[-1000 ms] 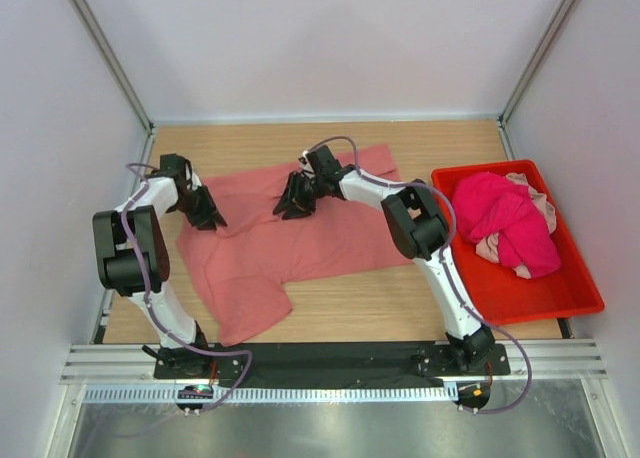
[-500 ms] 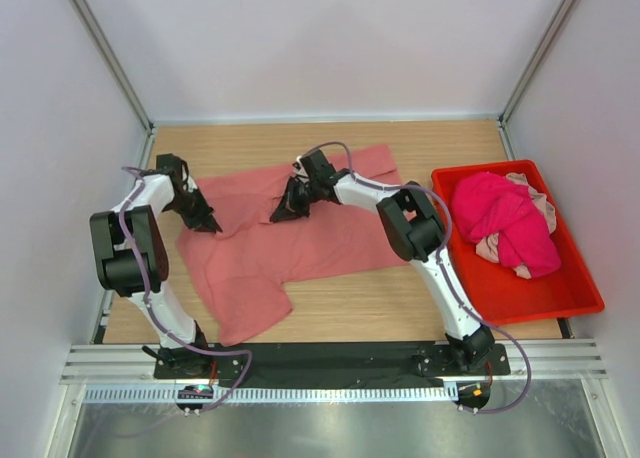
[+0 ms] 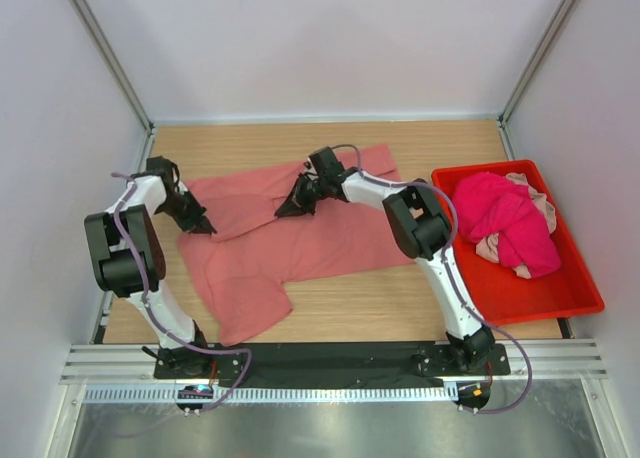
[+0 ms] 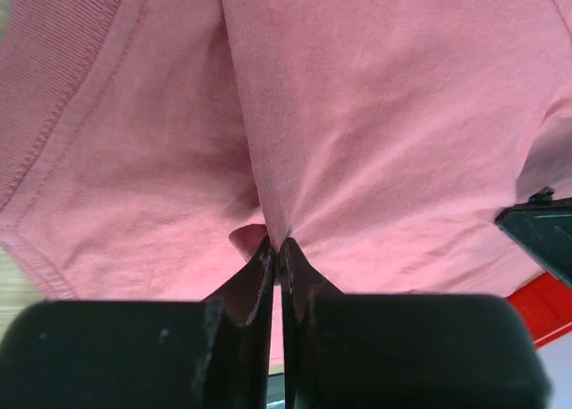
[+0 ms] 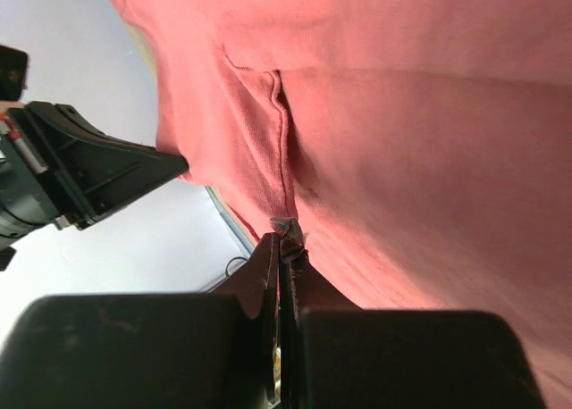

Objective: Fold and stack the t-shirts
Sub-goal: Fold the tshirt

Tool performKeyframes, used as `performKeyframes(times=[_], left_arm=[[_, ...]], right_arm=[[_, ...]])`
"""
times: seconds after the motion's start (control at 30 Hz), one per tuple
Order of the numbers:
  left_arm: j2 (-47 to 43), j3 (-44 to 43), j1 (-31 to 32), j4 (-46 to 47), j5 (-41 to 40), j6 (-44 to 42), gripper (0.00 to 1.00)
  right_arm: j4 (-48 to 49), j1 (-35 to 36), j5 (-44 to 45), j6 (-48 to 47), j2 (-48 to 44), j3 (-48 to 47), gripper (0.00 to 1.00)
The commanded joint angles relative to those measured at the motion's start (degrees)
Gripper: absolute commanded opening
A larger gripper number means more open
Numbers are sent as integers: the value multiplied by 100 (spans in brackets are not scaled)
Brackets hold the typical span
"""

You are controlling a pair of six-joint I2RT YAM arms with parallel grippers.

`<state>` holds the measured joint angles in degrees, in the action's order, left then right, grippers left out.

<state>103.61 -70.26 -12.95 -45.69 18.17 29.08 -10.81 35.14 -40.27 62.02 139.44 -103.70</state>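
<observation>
Left end effector (image 3: 204, 227) and right end effector (image 3: 281, 212): from open to tight on salmon t-shirt (image 3: 320, 240).

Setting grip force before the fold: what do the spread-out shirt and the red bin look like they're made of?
The shirt looks like a soft knit, probably cotton jersey, in matte coral. Fine ribbing and a stitched hem show, and the cloth puckers where it is pinched. The bin looks like rigid moulded plastic, smooth red, with a straight, crisp rim that holds its shape.
</observation>
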Motion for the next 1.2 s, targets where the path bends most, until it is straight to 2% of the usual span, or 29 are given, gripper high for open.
performKeyframes(times=[0.0, 0.2, 0.3, 0.57, 0.67, 0.77, 0.8, 0.83, 0.9, 0.97, 1.07, 1.17], left_arm=[[62, 21, -32, -19, 230, 107, 4], [142, 30, -32, -62, 283, 10, 5], [168, 56, -32, -106, 205, -25, 9], [36, 48, -32, -264, 20, -34, 13], [-183, -14, -32, -405, -191, -69, 16], [-350, -75, -32, -537, -428, -78, 30], [-368, -84, -32, -555, -472, -78, 36], [-368, -137, -23, -564, -490, -78, 43], [-377, -190, -32, -607, -516, -95, 43], [-481, -286, -32, -573, -647, -78, 43], [-640, -392, -41, -302, -780, 1, 44], [-519, -602, -76, 59, -545, 106, 43]], right_arm=[[-105, -165, -130, -110, -497, -124, 1], [-245, -253, -271, -295, -461, -238, 1], [-439, -227, -332, -462, -383, -238, 1], [-1291, -138, -139, -1348, -303, -484, 16], [-1828, -130, -16, -1657, -347, -678, 16], [-1828, -139, -121, -1675, -295, -713, 21], [-1933, -139, -121, -1763, -268, -756, 29], [-2064, -130, -52, -1877, -216, -887, 32], [-2354, -130, 177, -2183, -206, -1020, 38], [-2670, -156, 335, -2360, -180, -1283, 40], [-3022, -217, 625, -2633, -154, -1635, 41], [-3269, -296, 933, -2809, -188, -1855, 40]])
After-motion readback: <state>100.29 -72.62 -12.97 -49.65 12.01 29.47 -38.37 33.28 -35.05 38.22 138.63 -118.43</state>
